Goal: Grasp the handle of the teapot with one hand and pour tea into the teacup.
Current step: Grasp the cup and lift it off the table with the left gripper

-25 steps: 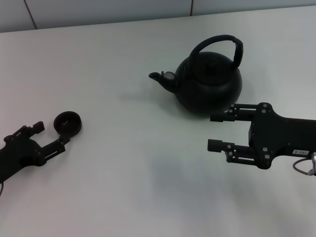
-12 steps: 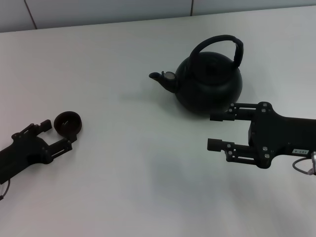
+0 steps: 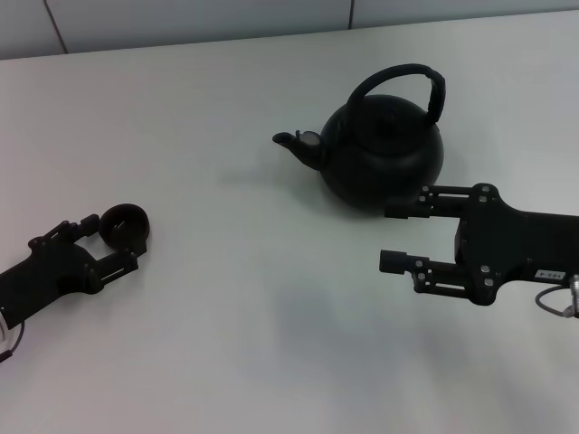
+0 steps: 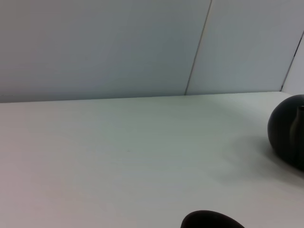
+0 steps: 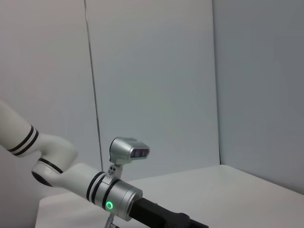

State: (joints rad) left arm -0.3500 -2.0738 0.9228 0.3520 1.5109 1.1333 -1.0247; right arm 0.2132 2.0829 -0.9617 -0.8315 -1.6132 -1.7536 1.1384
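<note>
right claw (image 3: 391, 236): fingers apart, empty, well above white bench (image 3: 253, 325), just in front of teapot (image 3: 384, 149). left claw (image 3: 110, 242): fingers apart, either side of cup (image 3: 124, 226) at near left. teapot upright farther back, right of centre, spout toward left; handle (image 3: 404, 80) arched over lid, free.

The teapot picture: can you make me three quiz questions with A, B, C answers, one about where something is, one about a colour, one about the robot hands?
1. Where is the teacup?
A. by the left gripper
B. under the spout
C. on the lid

2. What colour is the teapot?
A. white
B. black
C. red

3. How is the right gripper?
A. shut on the handle
B. open, empty
C. holding the cup

Answers: 1 A, the cup sits between the left fingers. 2 B, the pot is matte black. 3 B, its fingers are spread beside the pot.
</note>
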